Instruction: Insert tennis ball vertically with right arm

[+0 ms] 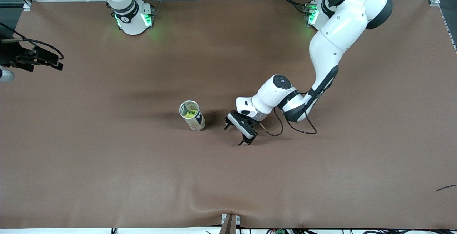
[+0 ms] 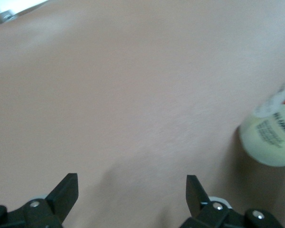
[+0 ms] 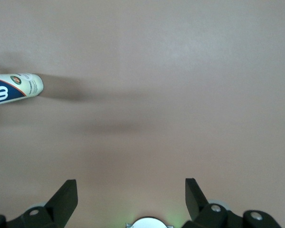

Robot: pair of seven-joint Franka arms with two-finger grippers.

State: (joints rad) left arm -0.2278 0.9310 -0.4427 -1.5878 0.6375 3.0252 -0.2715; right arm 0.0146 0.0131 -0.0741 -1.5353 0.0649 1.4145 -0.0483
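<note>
Brown cloth covers the whole surface, and from my seat I see the ball can standing upright near its middle, a yellow tennis ball inside its open mouth. My left gripper sits low just beside the can, toward the left arm's end, fingers spread wide and empty. My right gripper waits off at its own end (fingers apart too, holding nothing).
</note>
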